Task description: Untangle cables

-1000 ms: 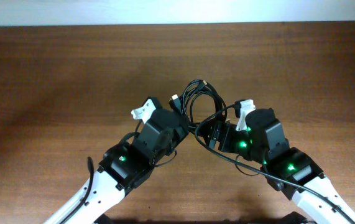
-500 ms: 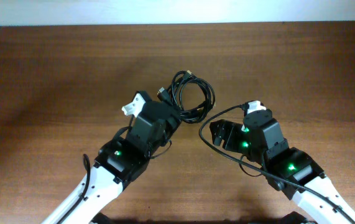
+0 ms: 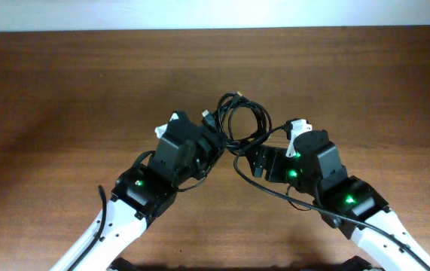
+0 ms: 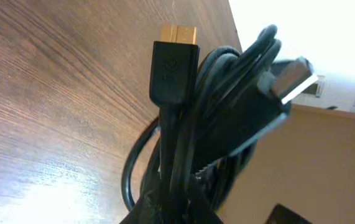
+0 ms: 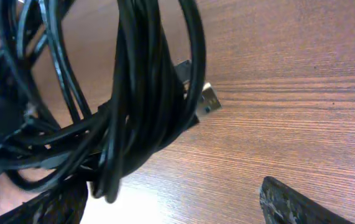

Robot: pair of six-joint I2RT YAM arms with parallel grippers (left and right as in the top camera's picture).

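Gripping the cables [image 3: 242,120] with the left gripper [image 3: 213,140], fingers clenched on the near edge of the bundle, loops standing out beyond the fingertips. Very close to the bundle in the left wrist view, with the strands rising from the bottom middle of the picture; closed fingertips also seen there. Sticking up out of the bundle, a black plug with a gold tip [image 4: 174,62]. To the right of it, on the outer side of the loops, a silver plug [image 4: 291,79]. Many strands running together and crossing; not possible to count them.

Just beside the bundle, on its opposite side, the right gripper [image 3: 254,159]. Fingers [image 5: 292,202] released and spread wide, one at each lower corner of the right wrist view, grasping nothing. In front of them the thick part of the bundle, nearer to the finger at the left of that view. Contact with that finger: cannot tell.

Under the bundle, a brown wooden surface [image 3: 64,90]. Lifted above it.
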